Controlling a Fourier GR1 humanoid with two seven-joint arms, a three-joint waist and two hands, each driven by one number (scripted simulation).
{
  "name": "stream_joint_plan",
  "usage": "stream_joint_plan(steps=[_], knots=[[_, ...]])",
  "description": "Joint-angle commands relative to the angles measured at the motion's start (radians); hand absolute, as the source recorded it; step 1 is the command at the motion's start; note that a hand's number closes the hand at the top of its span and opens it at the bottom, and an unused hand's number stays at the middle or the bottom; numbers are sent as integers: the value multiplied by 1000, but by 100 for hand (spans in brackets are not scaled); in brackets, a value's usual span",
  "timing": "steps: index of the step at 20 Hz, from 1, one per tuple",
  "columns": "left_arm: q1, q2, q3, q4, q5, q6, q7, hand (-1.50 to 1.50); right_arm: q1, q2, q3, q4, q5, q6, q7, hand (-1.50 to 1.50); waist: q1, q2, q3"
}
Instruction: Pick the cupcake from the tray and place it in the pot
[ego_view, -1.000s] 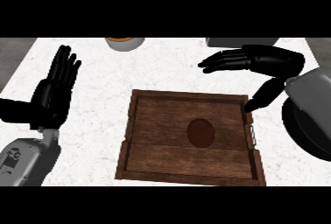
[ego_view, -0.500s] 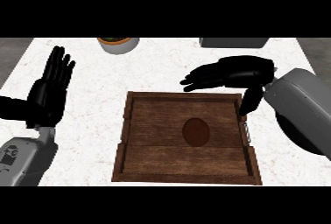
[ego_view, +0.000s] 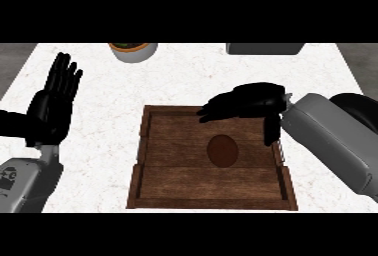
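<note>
Cupcake (ego_view: 222, 150), seen from above as a dark brown oval, sits near the middle of the wooden tray (ego_view: 159, 165) on the white marbled worktop (ego_view: 103, 125). The right hand (ego_view: 247, 102) hangs over the tray's far edge, fingers relaxed and slightly bent, holding nothing, apart from the cupcake. The left hand (ego_view: 53, 107) rests at the left, fingers straight and up. A pot (ego_view: 133, 50) stands at the far edge, a grey object (ego_view: 264, 48) far right. No writing is readable.

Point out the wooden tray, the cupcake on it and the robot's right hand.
tray (ego_view: 177, 192): head view, bare floor near front.
cupcake (ego_view: 222, 150): head view, its middle.
right hand (ego_view: 247, 101): head view, back of hand.
</note>
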Motion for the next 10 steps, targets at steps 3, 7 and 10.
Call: stream_joint_plan(steps=[3,7,10], knots=[[14,-23,7,-10,-32,-5,18,0,69,33,-5,-4,73,15,-84,-150,-5,-2,0],[-34,-33,48,84,-38,-34,-32,0,82,47,-27,-42,72,22,-102,-150,-12,-1,0],[4,-31,42,-43,-35,-21,65,0,136,21,-48,-92,104,17,-92,-150,-8,-4,0]])
